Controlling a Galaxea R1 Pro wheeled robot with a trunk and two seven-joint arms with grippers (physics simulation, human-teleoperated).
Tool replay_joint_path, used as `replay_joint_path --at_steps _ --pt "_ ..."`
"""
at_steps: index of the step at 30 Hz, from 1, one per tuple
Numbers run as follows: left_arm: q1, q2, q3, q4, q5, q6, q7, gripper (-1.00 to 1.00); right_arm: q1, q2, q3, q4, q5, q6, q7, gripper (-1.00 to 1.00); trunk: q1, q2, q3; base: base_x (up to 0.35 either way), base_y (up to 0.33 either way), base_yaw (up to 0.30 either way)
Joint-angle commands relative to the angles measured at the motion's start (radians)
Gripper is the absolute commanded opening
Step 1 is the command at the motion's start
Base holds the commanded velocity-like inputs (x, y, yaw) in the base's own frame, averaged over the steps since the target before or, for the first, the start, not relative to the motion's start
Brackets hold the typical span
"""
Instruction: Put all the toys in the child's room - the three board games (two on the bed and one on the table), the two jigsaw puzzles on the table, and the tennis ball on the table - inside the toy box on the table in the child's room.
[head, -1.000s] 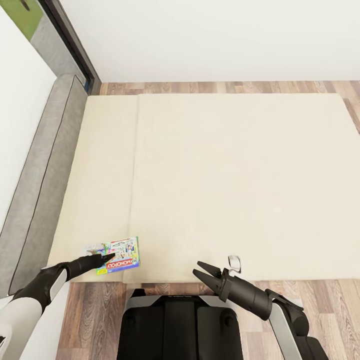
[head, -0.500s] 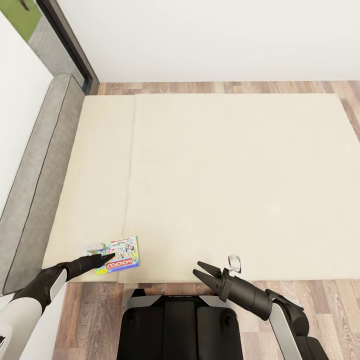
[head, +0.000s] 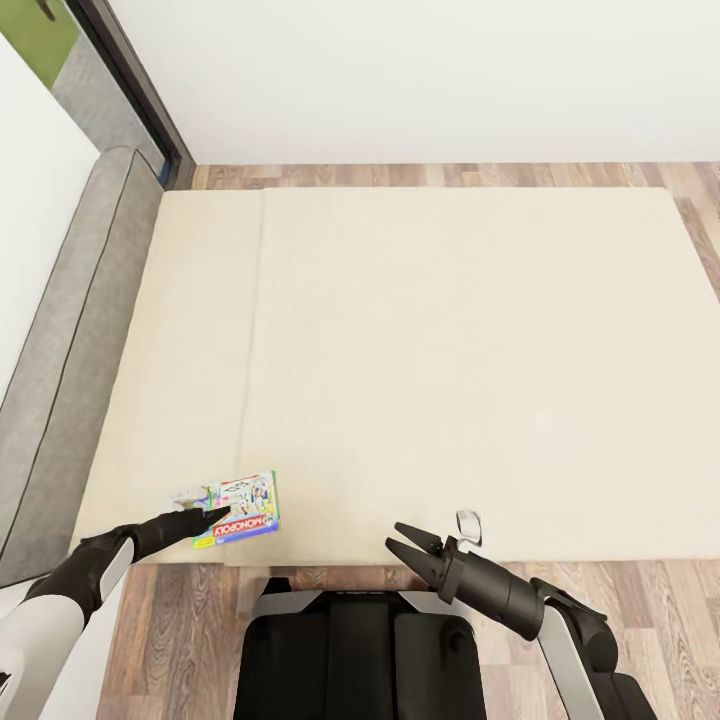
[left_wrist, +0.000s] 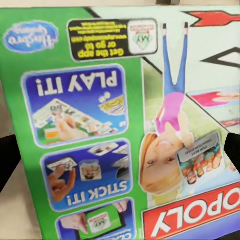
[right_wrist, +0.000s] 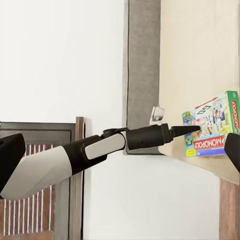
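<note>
Monopoly (head: 240, 511) is over the bed's (head: 450, 350) near left corner. Left gripper (head: 205, 517) is at its left side; I cannot tell its opening. Right gripper (head: 405, 546) hangs spread and empty off the near edge.

Home bedroom, cream bed (head: 430, 350), wood-plank floor (head: 450, 175), white wall (head: 420, 70)
</note>
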Motion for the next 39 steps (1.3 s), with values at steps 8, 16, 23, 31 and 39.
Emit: replay_joint_path --at_steps 8,16,23,31,39 --pt "0.0 0.0 0.003 0.0 0.008 0.01 -0.004 1.0 0.0 0.001 -0.002 0.001 -0.004 0.007 0.002 1.0 0.001 -0.001 -0.001 0.0 -0.049 0.0" --pt "0.0 0.0 0.003 0.0 0.008 0.01 -0.004 1.0 0.0 0.001 -0.002 0.001 -0.004 0.007 0.002 1.0 0.001 -0.001 -0.001 0.0 -0.079 0.0" --pt "0.0 0.0 0.003 0.0 0.008 0.01 -0.004 1.0 0.0 0.001 -0.002 0.001 -0.004 0.007 0.002 1.0 0.001 -0.001 -0.001 0.0 -0.024 0.0" --pt "0.0 0.0 0.003 0.0 0.008 0.01 -0.005 1.0 0.0 0.001 -0.002 0.0 -0.004 0.006 0.002 1.0 0.001 -0.001 -0.001 0.0 -0.115 0.0" --pt "0.0 0.0 0.003 0.0 0.008 0.01 -0.006 1.0 0.001 0.001 -0.002 0.001 -0.004 0.007 0.002 1.0 0.001 -0.001 -0.001 0.0 -0.033 0.0"
